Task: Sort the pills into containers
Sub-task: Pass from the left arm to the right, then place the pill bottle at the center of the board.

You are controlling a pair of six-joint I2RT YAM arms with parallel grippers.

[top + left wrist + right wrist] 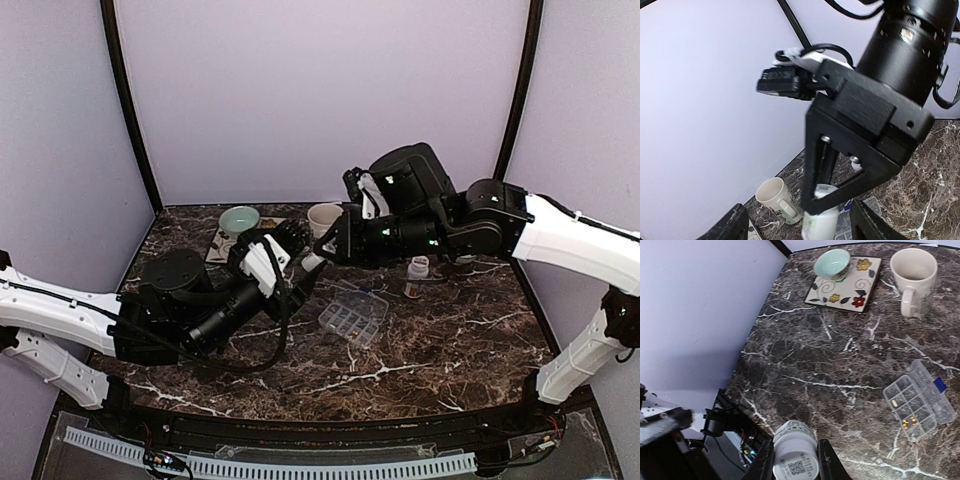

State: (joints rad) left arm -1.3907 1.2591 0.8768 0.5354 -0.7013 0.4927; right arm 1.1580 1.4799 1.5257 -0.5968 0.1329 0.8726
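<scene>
Right gripper (795, 464) pinching white round plastic pill bottle (794, 442), held up over middle of dark marble bench (450, 350). Left gripper (283, 240) just beside it, fingers spread wide, holding nothing. Small clear plastic pill tray (352, 312) near bench middle, lid looks open, few yellow pills (910, 422) inside. Step, my guess: handing bottle to left gripper. Next: left fingers close straight on bottle top, no bumping.
</scene>
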